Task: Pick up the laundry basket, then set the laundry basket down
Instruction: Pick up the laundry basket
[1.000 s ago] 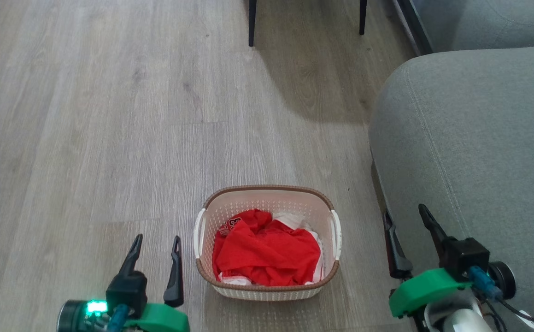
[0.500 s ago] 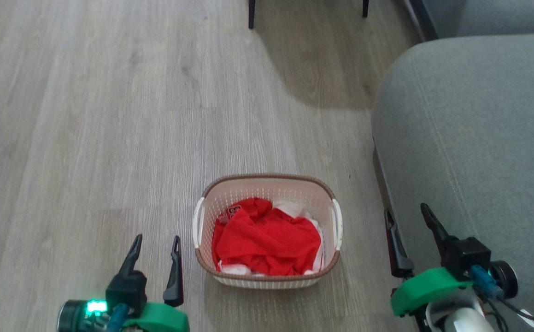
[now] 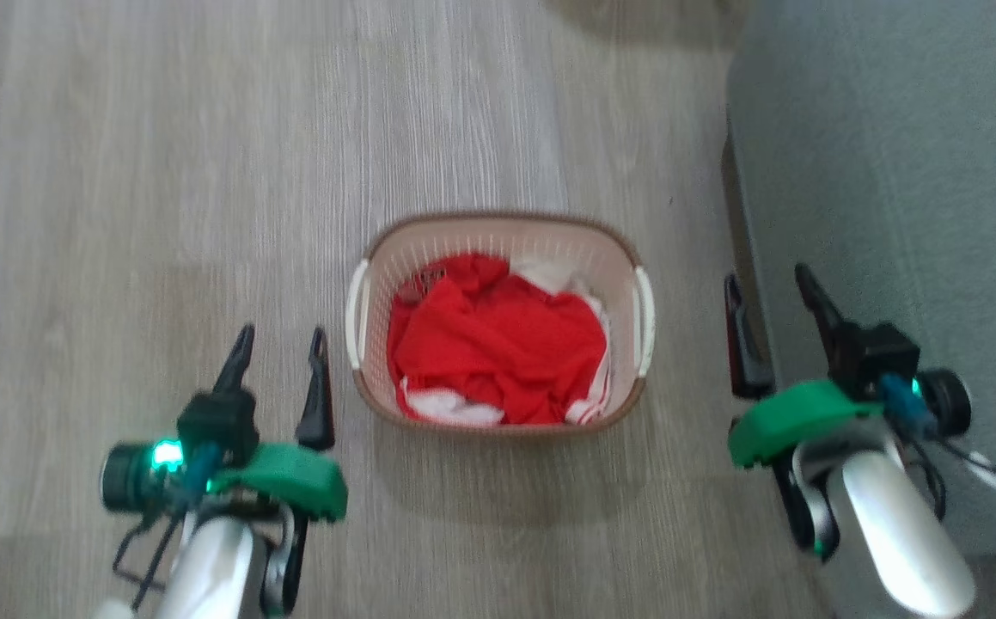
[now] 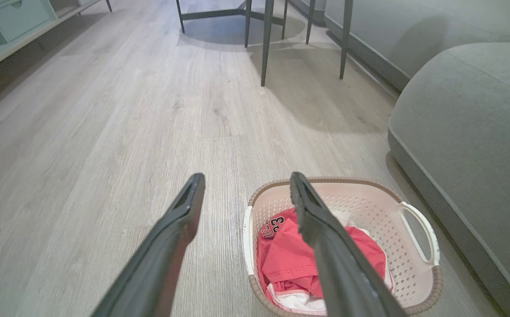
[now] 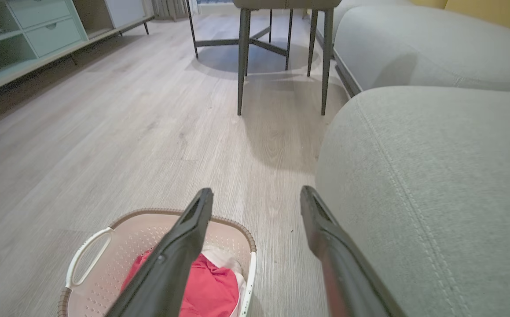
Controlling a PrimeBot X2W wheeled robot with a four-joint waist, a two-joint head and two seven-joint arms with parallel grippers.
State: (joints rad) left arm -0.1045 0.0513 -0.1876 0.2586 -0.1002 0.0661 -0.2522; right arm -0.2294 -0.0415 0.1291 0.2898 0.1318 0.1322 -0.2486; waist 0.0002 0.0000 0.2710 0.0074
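Laundry basket point(image 3: 480, 243) on floor point(image 3: 162, 215), frame centre, red clothes point(image 3: 498, 344) inside. Left gripper point(image 3: 281, 344) at lower left, right gripper point(image 3: 766, 284) at mid-right: both w/ fingers spread, holding nothing, clear of basket.

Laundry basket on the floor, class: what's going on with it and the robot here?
The laundry basket sits on the wood floor beside a grey sofa, holding red and white clothes. The robot's left gripper and right gripper flank it, both open, neither touching it. It is not yet lifted.
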